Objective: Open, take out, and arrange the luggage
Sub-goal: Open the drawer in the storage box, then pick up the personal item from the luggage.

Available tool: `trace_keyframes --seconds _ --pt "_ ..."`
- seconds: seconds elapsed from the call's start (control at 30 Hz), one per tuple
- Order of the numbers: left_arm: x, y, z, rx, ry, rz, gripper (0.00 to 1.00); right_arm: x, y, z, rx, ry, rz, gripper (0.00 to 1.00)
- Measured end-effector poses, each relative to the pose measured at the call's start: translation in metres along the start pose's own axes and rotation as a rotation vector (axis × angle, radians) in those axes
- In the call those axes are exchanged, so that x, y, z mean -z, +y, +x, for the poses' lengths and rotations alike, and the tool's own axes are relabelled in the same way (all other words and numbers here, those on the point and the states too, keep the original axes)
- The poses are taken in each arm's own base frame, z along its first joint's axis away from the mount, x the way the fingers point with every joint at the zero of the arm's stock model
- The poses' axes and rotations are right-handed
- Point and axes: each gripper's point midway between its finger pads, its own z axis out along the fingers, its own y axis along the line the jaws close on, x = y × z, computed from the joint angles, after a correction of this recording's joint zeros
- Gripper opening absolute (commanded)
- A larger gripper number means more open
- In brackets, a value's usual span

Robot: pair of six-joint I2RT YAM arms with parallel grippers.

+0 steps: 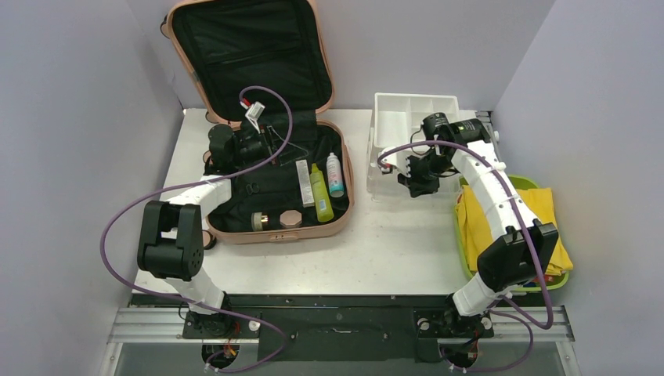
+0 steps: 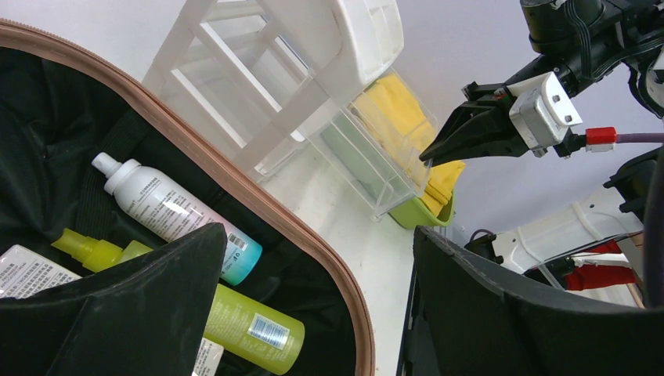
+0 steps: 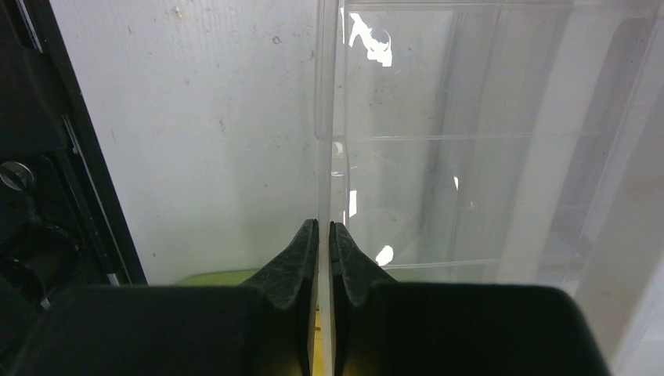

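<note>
Hard to make out: the left pincer (image 2: 319,233) is black against black lining in the top view and its fingertips are lost there. Only the wrist view shows its two broad black fingers (image 2: 141,305), set wide apart with nothing between them. The right pincer (image 3: 323,233) is drawn narrow, its tips pinching the thin upright wall of a clear plastic compartmented organiser (image 3: 470,157); the wall's lower run is hidden behind the fingers. Salmon-pink hard-shell luggage (image 1: 270,231): open, directly beneath the left pincer, with the lid leaning on the back wall beyond it and the lid's top cut off by the frame. Left arm: elbow folded near its base, forearm reaching forward, wrist over the case's lower half. Right arm: stretched forward, wrist bent down over the clear organiser. In the case, ahead of the left pincer's tips: white spray bottle with teal base (image 2: 168,211), yellow-green plastic bottle (image 2: 235,317), and a long white box (image 1: 304,182), partly covered by a finger in the wrist view. Nearer the arm's base: two small round jars (image 1: 290,218), labels unreadable. Just beyond the right pincer: white compartmented drawer organiser (image 1: 415,106), contact with the clear one unclear. To the right pincer's right: lime-green tray (image 1: 523,182) holding folded yellow cloth (image 1: 474,227), partly covered by the right forearm.
</note>
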Motion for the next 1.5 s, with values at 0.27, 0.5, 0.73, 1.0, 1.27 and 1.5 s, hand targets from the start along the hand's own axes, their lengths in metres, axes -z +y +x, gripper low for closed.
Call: trace_keyframes --seconds 0.27,0.5,0.73,1.0,1.27,1.5 --pt "0.000 0.001 0.001 -0.006 0.002 -0.004 0.91 0.002 0.005 0.003 -0.011 0.020 -0.013 0.55" --pt "0.000 0.040 0.015 -0.060 0.058 -0.241 1.00 0.042 -0.005 -0.027 -0.104 -0.096 0.217 0.81" --pt "0.008 0.081 0.060 -0.069 0.206 -0.542 0.96 0.108 -0.016 -0.101 -0.174 -0.461 0.468 0.84" --pt "0.026 0.117 0.095 -0.028 0.324 -0.732 0.96 0.065 -0.036 -0.174 -0.246 -0.625 0.374 0.84" --pt "0.026 0.149 0.107 0.012 0.376 -0.822 0.96 0.034 -0.057 -0.184 -0.312 -0.620 0.336 0.83" --pt "0.014 0.162 0.110 0.023 0.400 -0.843 0.96 0.027 -0.051 -0.176 -0.297 -0.608 0.337 0.82"
